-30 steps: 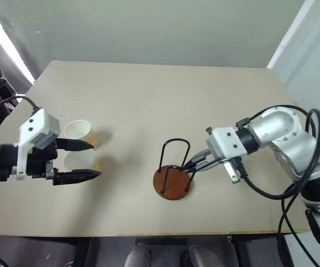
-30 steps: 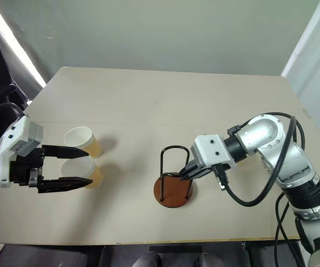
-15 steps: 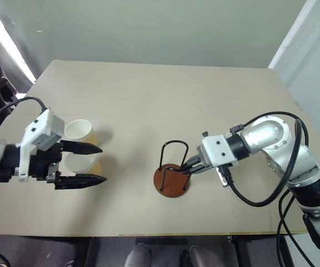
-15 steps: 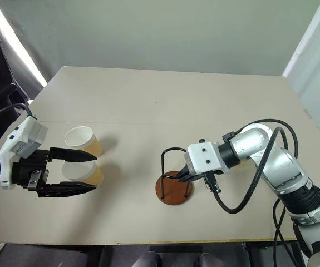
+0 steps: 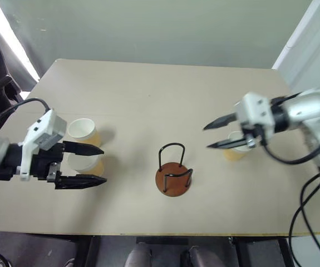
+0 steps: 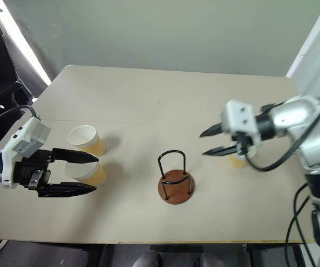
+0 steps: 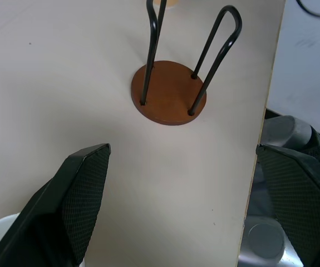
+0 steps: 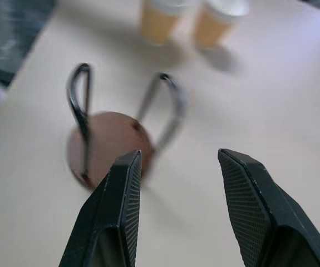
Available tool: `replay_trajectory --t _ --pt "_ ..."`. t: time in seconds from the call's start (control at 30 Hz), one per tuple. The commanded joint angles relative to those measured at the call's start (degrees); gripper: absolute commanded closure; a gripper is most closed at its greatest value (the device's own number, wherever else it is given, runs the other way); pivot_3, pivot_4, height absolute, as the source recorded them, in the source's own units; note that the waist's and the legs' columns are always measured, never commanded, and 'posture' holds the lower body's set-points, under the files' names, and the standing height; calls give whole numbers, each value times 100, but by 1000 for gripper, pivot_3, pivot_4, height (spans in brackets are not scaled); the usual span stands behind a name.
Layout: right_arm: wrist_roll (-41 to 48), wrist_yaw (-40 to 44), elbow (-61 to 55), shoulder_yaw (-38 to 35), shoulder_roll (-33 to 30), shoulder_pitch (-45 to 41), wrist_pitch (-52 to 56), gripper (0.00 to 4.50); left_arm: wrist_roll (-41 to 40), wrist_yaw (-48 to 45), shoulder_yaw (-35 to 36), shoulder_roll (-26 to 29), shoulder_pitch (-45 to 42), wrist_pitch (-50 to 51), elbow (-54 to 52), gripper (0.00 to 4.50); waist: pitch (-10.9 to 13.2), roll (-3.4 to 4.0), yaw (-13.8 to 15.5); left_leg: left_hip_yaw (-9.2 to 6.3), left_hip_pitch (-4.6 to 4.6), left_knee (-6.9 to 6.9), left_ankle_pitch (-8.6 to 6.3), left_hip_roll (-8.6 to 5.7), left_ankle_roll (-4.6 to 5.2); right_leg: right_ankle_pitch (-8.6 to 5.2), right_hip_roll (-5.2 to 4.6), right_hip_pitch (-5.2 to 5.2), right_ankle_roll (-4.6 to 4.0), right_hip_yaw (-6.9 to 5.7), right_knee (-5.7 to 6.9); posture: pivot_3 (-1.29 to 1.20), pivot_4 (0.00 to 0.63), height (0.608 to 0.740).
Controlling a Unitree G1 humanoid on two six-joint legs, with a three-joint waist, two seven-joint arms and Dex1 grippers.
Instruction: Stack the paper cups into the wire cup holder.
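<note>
The wire cup holder (image 5: 173,178) stands upright near the table's front middle, with black loops on a reddish-brown disc and nothing in it. Two yellow-orange paper cups stand at the left: one farther back (image 5: 82,131), one nearer (image 5: 87,163). My left gripper (image 5: 94,165) is open, its black fingers either side of the nearer cup as seen from above; contact cannot be judged. A third paper cup (image 5: 235,151) stands at the right. My right gripper (image 5: 207,137) hovers open and empty between that cup and the holder, pointing left. The right wrist view shows the holder (image 8: 112,146) beyond the fingers.
The beige table (image 5: 148,100) has bare surface behind and around the holder. Its front edge (image 5: 165,234) runs close below the holder. A dark chair (image 6: 4,94) stands off the table's left side, and a wall lies behind.
My right gripper has let go of the holder's wire, opened, and risen away to the right, uncovering the third cup. The holder stays upright. The left gripper has hardly moved.
</note>
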Motion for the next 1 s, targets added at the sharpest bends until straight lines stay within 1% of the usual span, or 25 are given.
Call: replay_trajectory --t 0.03,0.1,0.13,0.27,0.33,0.4,0.67,1.0 --pt "65 110 111 -516 -527 108 37 2371 30 -119 -155 45 -288 -202 123 0 0 0 7 1 -1 0 0 0 0 0 0 0 0 0 -3 0 150 740" --pt "-138 94 192 -483 -720 368 -151 2371 75 -153 -349 25 -448 -273 208 0 0 -1 8 1 -2 0 0 0 0 0 0 0 0 0 -3 0 150 740" --pt "-359 -45 276 -350 -714 466 -277 2371 97 -161 -474 -1 -559 -303 243 0 0 -2 7 1 -1 -1 0 0 0 0 0 0 0 0 -4 0 150 740" --pt "-1094 -410 638 132 -536 635 -768 2371 114 -204 -787 -66 -876 -362 325 0 0 -1 -48 3 7 1 -1 0 1 0 0 -2 0 6 5 0 150 740" --pt "-1295 -461 755 306 -425 660 -929 2371 93 -233 -831 -73 -945 -339 315 0 1 -1 -65 5 16 1 -2 1 5 0 0 -3 0 9 6 0 150 740" --pt "-1405 -465 829 383 -357 651 -1035 2371 77 -249 -808 -64 -930 -313 287 0 1 1 -69 6 17 1 -3 1 7 0 0 -5 0 10 8 0 150 740" --pt "-1699 -359 1235 565 -205 647 -1386 2371 -35 -135 -223 -30 -373 -49 -29 0 1 -1 -51 7 6 1 -3 1 7 -1 0 -5 3 11 5 0 150 740" --pt "-2155 -395 1786 770 4 683 -1798 2371 -73 -33 114 -18 -82 85 -194 0 1 0 -43 7 8 2 -3 1 7 0 0 -5 3 11 8 0 150 740"
